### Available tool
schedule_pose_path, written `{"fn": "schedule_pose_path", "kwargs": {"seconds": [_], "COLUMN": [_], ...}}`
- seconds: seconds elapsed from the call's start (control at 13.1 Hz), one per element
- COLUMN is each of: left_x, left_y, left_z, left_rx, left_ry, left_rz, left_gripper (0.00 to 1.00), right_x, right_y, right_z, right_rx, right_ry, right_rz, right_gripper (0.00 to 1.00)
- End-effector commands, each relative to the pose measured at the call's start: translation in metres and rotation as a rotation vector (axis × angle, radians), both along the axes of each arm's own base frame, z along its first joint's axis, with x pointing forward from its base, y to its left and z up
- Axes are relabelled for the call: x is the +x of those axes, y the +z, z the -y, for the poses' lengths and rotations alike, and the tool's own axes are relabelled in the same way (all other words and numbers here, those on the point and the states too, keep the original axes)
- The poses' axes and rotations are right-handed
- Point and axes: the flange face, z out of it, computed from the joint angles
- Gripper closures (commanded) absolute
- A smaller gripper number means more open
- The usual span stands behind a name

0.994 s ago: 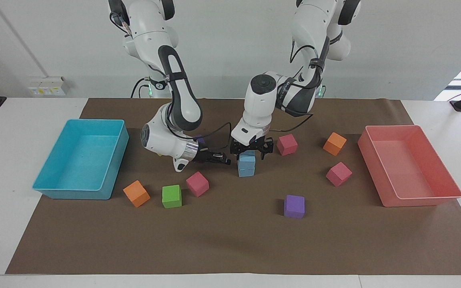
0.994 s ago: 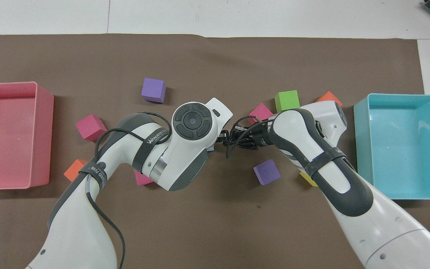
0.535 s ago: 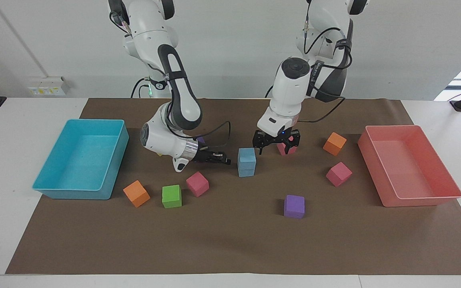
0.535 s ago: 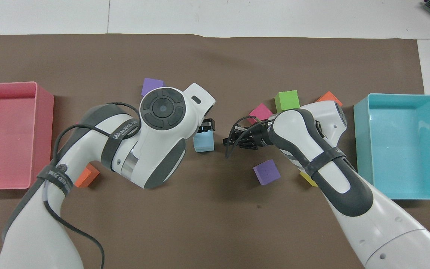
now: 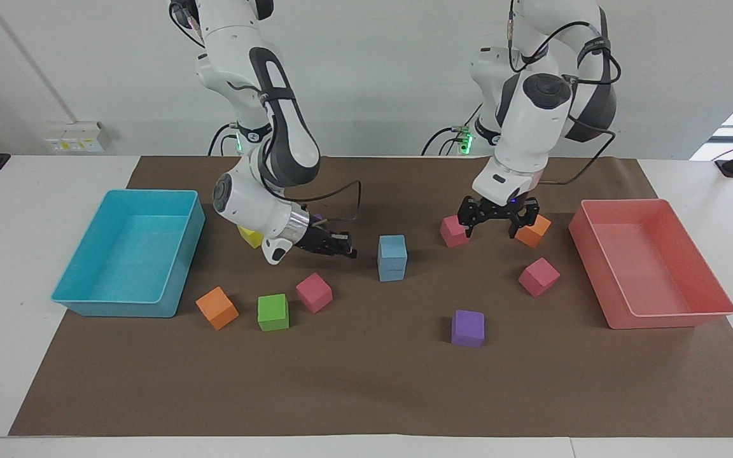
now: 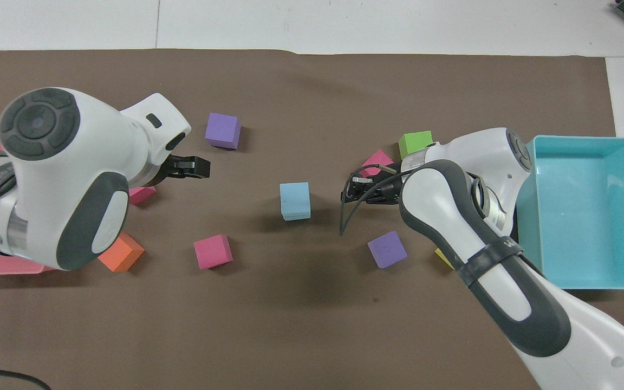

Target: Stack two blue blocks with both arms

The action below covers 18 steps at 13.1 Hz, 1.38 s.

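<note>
The two blue blocks stand stacked, the upper block [image 5: 392, 246] on the lower block [image 5: 392, 272], in the middle of the brown mat; the stack also shows in the overhead view [image 6: 295, 198]. My left gripper [image 5: 497, 229] is open and empty, raised over the mat between a pink cube [image 5: 452, 230] and an orange cube [image 5: 532, 229], apart from the stack; it also shows in the overhead view [image 6: 195, 167]. My right gripper [image 5: 340, 247] lies low and points sideways at the stack with a small gap to it; it also shows in the overhead view [image 6: 351, 190].
A cyan tray [image 5: 118, 308] stands at the right arm's end and a pink tray [image 5: 672, 321] at the left arm's end. Loose cubes lie around: pink [image 5: 314, 292], green [image 5: 273, 312], orange [image 5: 217, 308], purple [image 5: 467, 328], pink [image 5: 538, 277], yellow [image 5: 251, 236].
My left gripper left the upper blue block, rose and swung away toward the left arm's end. My right gripper drew back a little from the stack. The stack stayed standing.
</note>
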Motion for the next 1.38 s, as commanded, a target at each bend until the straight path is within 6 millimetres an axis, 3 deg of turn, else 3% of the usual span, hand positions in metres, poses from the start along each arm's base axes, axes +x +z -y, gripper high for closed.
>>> {"fn": "schedule_pose_path", "kwargs": {"seconds": [0.0,0.15,0.46,0.54,0.69,0.76,0.92,1.07,1.3], "left_x": [-0.007,-0.003,0.001,0.0,-0.004,-0.006,-0.016,-0.035,-0.035], "left_y": [0.021,0.041,0.096,0.11,0.147,0.16,0.172,0.163,0.161], "left_z": [-0.042,-0.065,-0.075,-0.089,-0.117,-0.129,-0.135,-0.137,-0.138], "left_rx": [0.013,0.016,0.022,0.026,-0.029,-0.043,-0.038,-0.033,-0.023], "left_ry": [-0.049,-0.043,-0.09,-0.094,-0.098,-0.091,-0.125,-0.12,-0.126], "left_rz": [-0.006,0.002,-0.004,-0.019,-0.051,-0.065,-0.081,-0.105,-0.09], "left_gripper": [0.0,0.0,0.0,0.0,0.0,0.0,0.0,0.0,0.0], "right_x": [-0.001,0.0,0.0,-0.001,-0.005,-0.007,-0.006,-0.001,-0.009], "right_y": [0.027,0.041,0.072,0.081,0.096,0.105,0.127,0.151,0.196], "right_z": [0.01,0.017,0.026,0.027,0.034,0.037,0.043,0.058,0.074], "right_rx": [-0.112,-0.223,-0.456,-0.501,-0.572,-0.592,-0.617,-0.648,-0.669], "right_ry": [0.032,0.087,0.228,0.258,0.297,0.305,0.307,0.299,0.276], "right_rz": [0.044,0.082,0.151,0.166,0.185,0.198,0.205,0.196,0.217], "right_gripper": [1.0,1.0,1.0,0.87,0.34,0.0,0.0,0.0,0.0]}}
